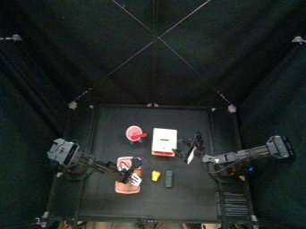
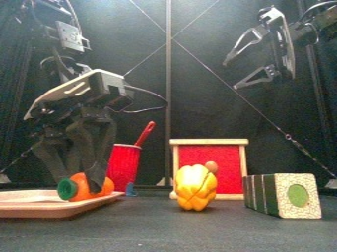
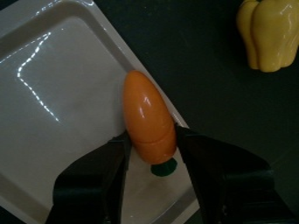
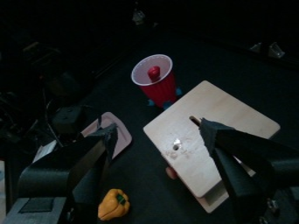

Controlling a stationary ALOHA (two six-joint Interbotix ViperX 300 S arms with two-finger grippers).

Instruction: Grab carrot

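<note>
Left wrist view: the left gripper [image 3: 152, 150] stands over the pale tray [image 3: 52, 96], its two black fingers [image 3: 107, 162] spread to either side of the carrot [image 3: 149, 122]. The orange carrot lies between the fingers at the tray's rim, green stub end nearest the wrist and pointed tip reaching out beyond the fingertips. Whether the pads touch its sides cannot be told. A yellow pepper [image 3: 271, 33] sits on the black table [image 3: 211, 79] well beyond the fingertips, off the tray.

From the front, the left gripper [image 2: 75, 157] hangs down onto the tray [image 2: 33, 202] with the carrot [image 2: 82, 186] at its fingertips; a red cup [image 2: 126, 165] stands just behind them. The right gripper [image 4: 158, 157] rests raised and apart, fingers spread wide and holding nothing, with a wooden board [image 4: 216, 140] and the red cup [image 4: 156, 79] beyond them.
</note>
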